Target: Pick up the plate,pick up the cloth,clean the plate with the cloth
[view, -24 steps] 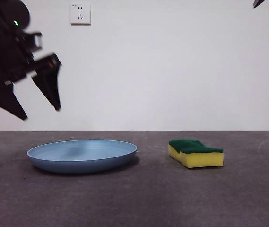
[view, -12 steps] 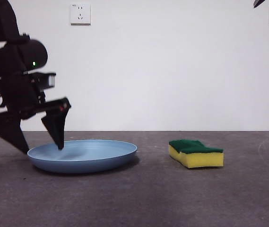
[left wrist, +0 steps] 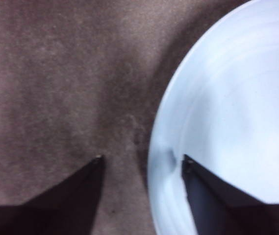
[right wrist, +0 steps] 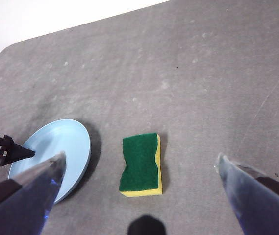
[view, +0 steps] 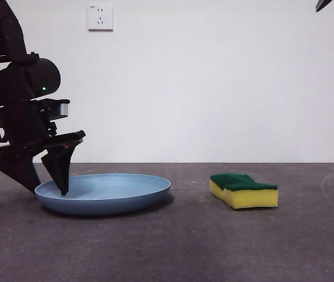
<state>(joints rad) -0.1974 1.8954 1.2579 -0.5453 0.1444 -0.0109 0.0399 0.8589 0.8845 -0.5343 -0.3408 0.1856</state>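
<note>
**Left gripper straddles the plate rim**

The left gripper (view: 48,191) is down at the bench (view: 172,247), jaws spread apart and holding nothing. One jaw tip stands inside the plate (view: 114,189), low over its floor just within the rim; the other jaw is outside, over the bare bench beside the rim. The left wrist view shows the same: the plate's (left wrist: 237,122) pale blue edge runs up between the two jaw tips of the gripper (left wrist: 141,159), one tip over the blue surface and one over the grey bench (left wrist: 51,88). Whether either tip actually touches the plate or the bench cannot be told.

The plate lies flat on the bench, under the gripper and reaching away from it toward the cloth (view: 244,190). The cloth, a yellow sponge with its green layer facing up, lies flat on the bench well apart from the plate's far rim and from the gripper.

The right gripper (right wrist: 139,166) waits high above the bench, jaws wide apart and empty. From its view the cloth (right wrist: 140,164) lies below it between the jaws, with the plate (right wrist: 63,147) off to one side and the left gripper's (right wrist: 29,154) tip over the plate's edge.

Beyond the bench stands a white wall with a socket (view: 100,17).
</note>
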